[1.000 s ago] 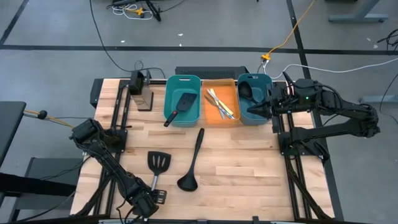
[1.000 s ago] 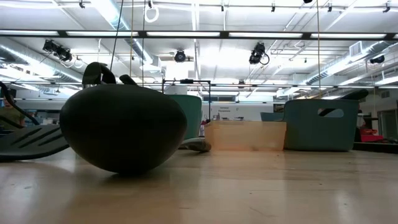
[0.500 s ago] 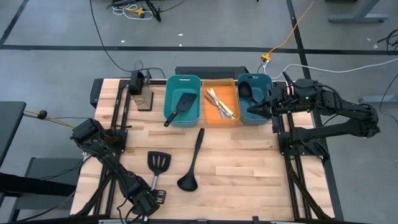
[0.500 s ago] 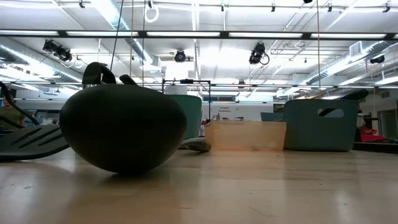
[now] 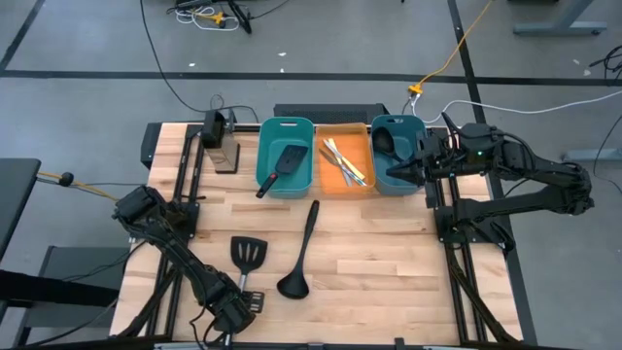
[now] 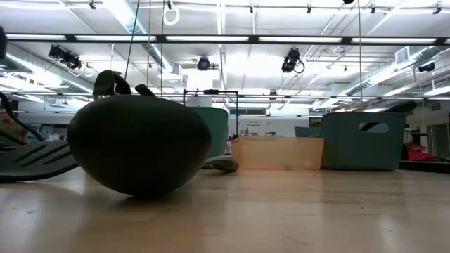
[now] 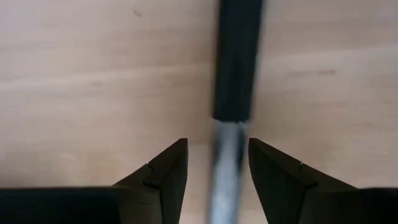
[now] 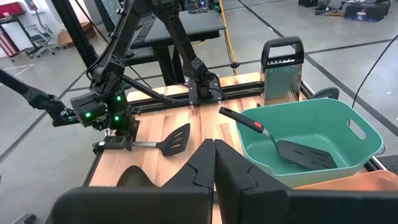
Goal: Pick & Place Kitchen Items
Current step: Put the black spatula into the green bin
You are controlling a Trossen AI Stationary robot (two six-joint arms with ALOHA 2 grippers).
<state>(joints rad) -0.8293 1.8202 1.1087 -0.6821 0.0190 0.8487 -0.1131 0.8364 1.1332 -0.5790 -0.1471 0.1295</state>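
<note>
- black ladle [image 5: 298, 255] lies just beside the slotted spatula [image 5: 246, 261] on the wood table [image 5: 379, 262]; nothing lies on the spatula
- the spatula's long axis runs toward the bins, blade toward the teal bin [image 5: 286, 156], metal handle toward the table's near edge
- left gripper [image 5: 231, 311] has parted fingers [image 7: 165, 177] either side of that handle, not yet pinching
- right gripper [image 5: 391, 171], closed and empty, waits by the right-hand bin [image 5: 397, 156]

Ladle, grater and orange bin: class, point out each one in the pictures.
Ladle [image 5: 293, 284], high view, on its bowl.
Grater [image 8: 283, 73], right wrist view, on its metal face.
Orange bin [image 5: 327, 183], high view, on its bare floor.
</note>
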